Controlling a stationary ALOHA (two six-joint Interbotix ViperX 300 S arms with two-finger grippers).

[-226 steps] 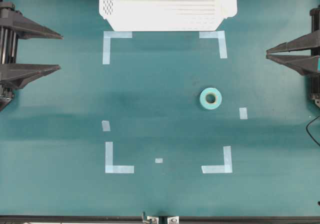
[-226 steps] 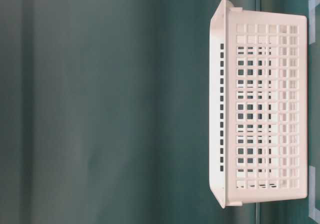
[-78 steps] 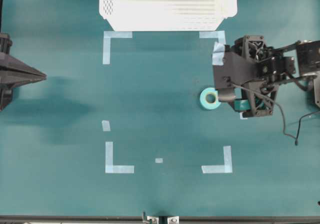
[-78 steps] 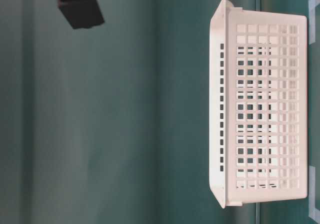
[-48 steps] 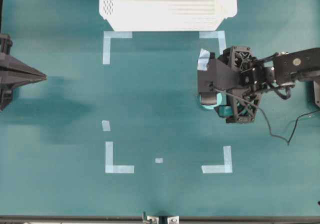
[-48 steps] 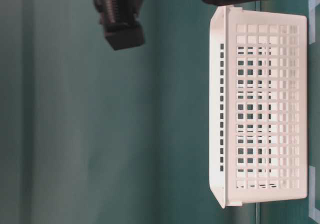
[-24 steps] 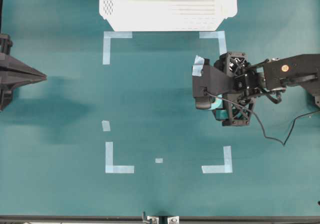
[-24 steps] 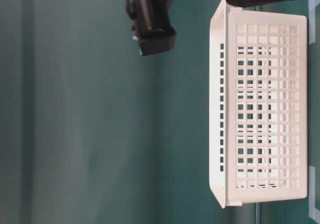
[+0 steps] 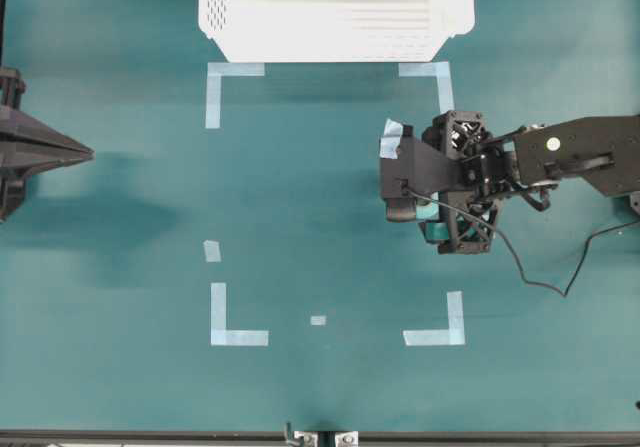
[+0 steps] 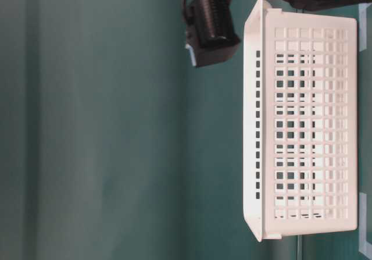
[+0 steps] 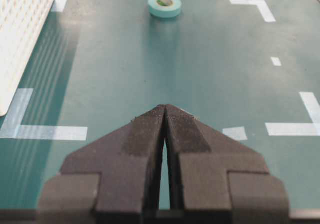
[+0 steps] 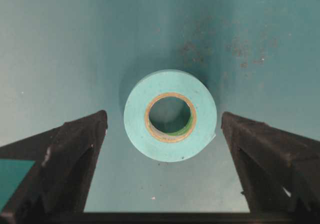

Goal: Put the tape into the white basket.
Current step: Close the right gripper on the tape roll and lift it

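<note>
On the desk (image 9: 300,197), the tape (image 12: 170,115) is lying flat between the right gripper (image 12: 164,129) jaws, spread wide, not touching; left gripper (image 11: 165,115) jaws are sitting clenched.

Right wrist cam: I see mint-green tape roll (image 12: 170,115) lying flat on teal table surface (image 12: 75,43), hollow core facing up at me, tan inner ring visible around core. Right gripper (image 12: 164,123) spread wide: black fingers (image 12: 70,159) either side of roll, one left of it, other right, both clear of its edge, table showing in each gap. Roll sits between fingertips, slightly above their line in frame. Dark smudges on table up-right of roll.
</note>
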